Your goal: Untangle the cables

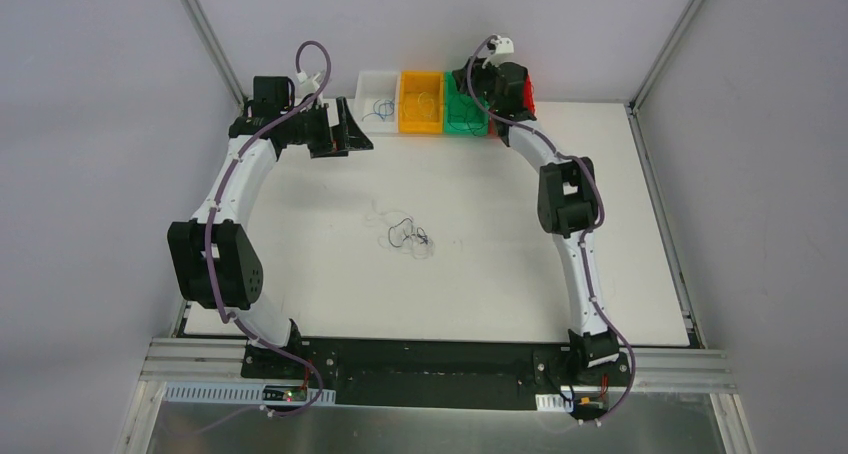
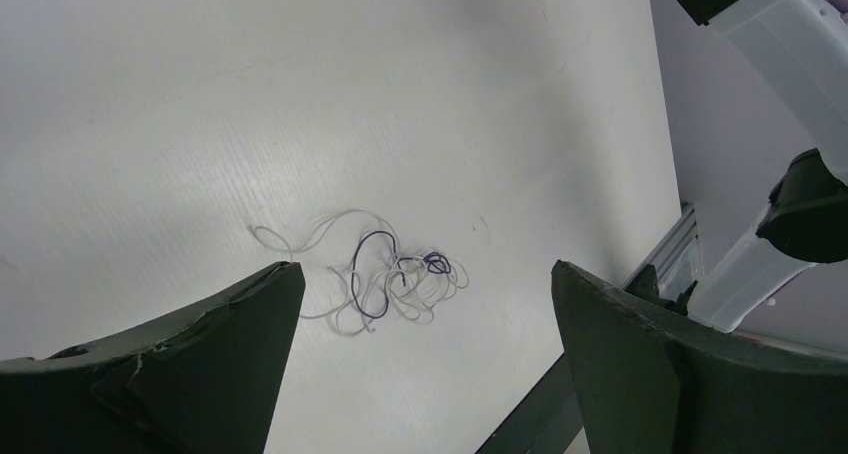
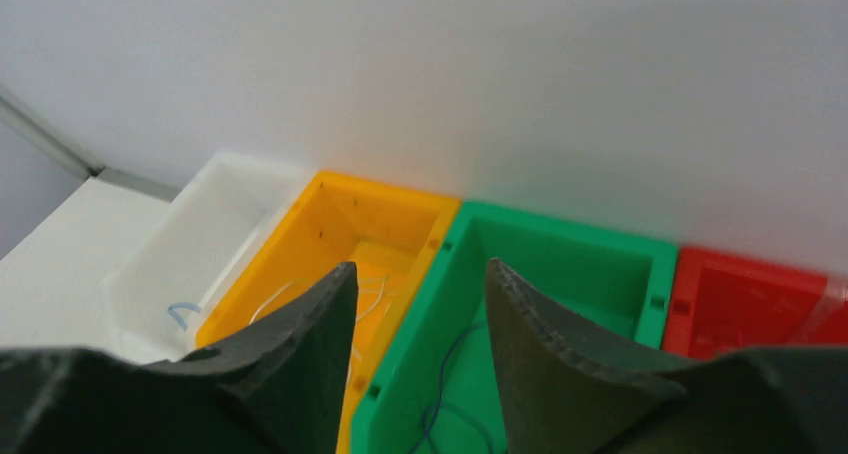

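The cables [image 1: 405, 236] lie knotted mid-table, the left gripper [image 2: 425, 269] gapes wide near the far edge and the right gripper [image 3: 420, 269] hangs part-open, empty, over the far-edge green bin [image 3: 560, 224], so next probably comes pinching one strand free.

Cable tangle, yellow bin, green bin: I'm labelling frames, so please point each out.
Cable tangle [image 2: 385, 276]: left wrist view, middle of its loops.
Yellow bin [image 3: 390, 214]: right wrist view, far wall.
Green bin [image 3: 570, 259]: right wrist view, far wall.

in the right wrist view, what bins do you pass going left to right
white bin → orange bin → green bin → red bin
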{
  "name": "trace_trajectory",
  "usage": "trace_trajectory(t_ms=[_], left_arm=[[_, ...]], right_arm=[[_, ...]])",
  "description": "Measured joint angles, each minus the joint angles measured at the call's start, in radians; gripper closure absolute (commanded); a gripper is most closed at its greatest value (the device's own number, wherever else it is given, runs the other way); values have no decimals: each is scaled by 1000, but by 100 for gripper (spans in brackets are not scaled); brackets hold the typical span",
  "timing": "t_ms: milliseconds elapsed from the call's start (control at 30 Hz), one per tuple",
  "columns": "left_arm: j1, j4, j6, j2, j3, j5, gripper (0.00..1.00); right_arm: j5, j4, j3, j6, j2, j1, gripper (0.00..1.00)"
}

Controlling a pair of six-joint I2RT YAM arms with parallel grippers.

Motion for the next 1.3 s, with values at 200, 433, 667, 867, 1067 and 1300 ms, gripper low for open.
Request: trace_trajectory(t_ms=[200, 433, 667, 867, 1067, 1300], left_arm=[[0, 2, 14, -8, -16, -3, 1], [0, -4, 24, -37, -56, -13, 1], [0, -4, 22, -40, -56, -15, 1], [-4, -5, 26, -36, -52, -17, 1], [-113, -18, 180, 124, 161, -129, 1], [-327, 14, 445, 601, 723, -280, 3]], right_arm=[[-93, -112, -270, -9, -233, -32, 39], [-262, -519, -257, -221, -461, -103, 40], [-278, -931, -47, -475, -419, -105, 51], [-247, -997, -106, -414, -371, -109, 52], [-257, -987, -173, -227, -364, -140, 52], [-293, -975, -443, -102, -488, -258, 51]])
